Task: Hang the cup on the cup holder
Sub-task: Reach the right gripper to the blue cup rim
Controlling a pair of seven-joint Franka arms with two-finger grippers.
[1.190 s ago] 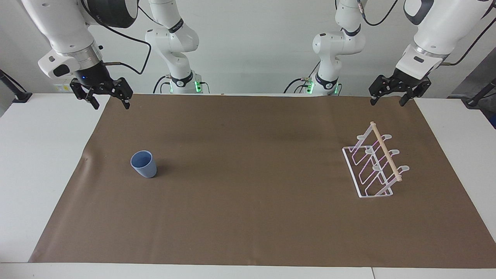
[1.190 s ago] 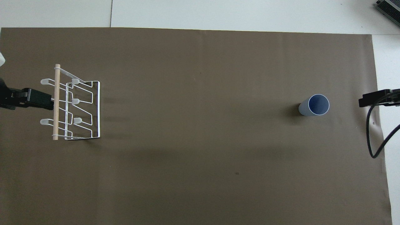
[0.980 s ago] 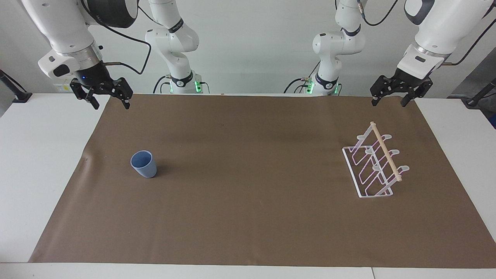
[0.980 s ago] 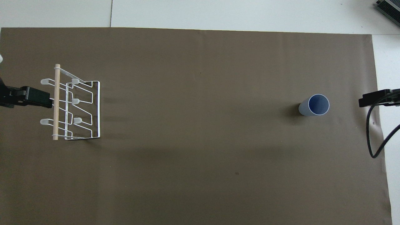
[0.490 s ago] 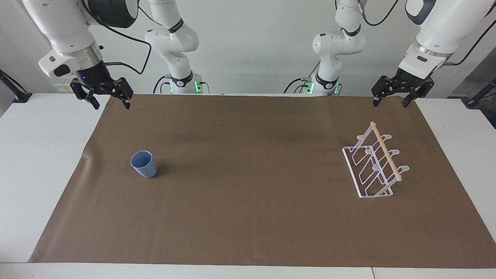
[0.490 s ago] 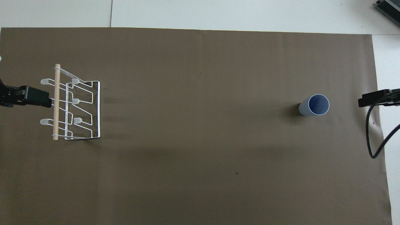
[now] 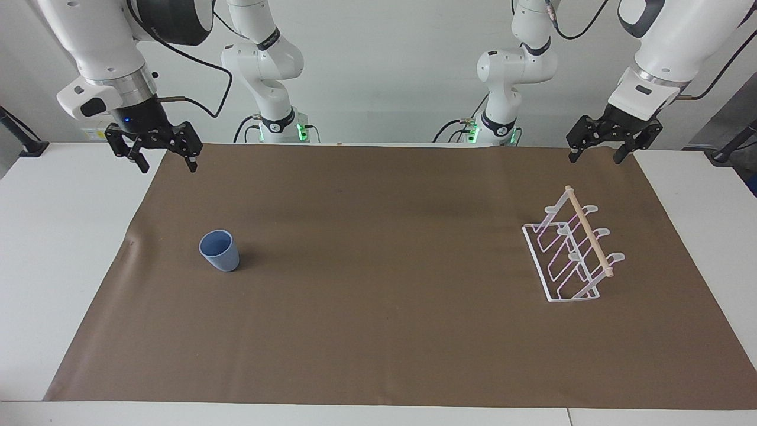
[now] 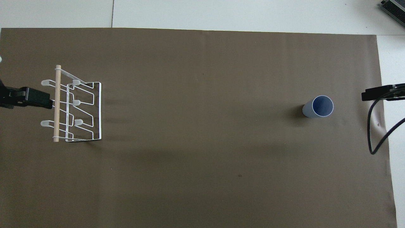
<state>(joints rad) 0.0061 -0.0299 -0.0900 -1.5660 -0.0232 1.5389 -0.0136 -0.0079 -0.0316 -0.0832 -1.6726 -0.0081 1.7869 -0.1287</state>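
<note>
The light blue cup (image 7: 219, 251) stands upright, mouth up, on the brown mat toward the right arm's end; it also shows in the overhead view (image 8: 319, 107). The white wire cup holder (image 7: 572, 254) with its wooden dowel stands toward the left arm's end, and shows in the overhead view (image 8: 74, 107); its pegs are bare. My right gripper (image 7: 168, 164) (image 8: 376, 94) is open and empty, raised over the mat's edge, apart from the cup. My left gripper (image 7: 595, 158) (image 8: 34, 97) is open and empty, raised over the mat's corner beside the holder.
The brown mat (image 7: 378, 331) covers most of the white table (image 7: 53, 248). A black cable (image 8: 375, 133) hangs from the right arm over the mat's edge beside the cup.
Both grippers have shifted only slightly in the air; the right one drifted a little over the mat's edge. The cup and the holder have not moved.
</note>
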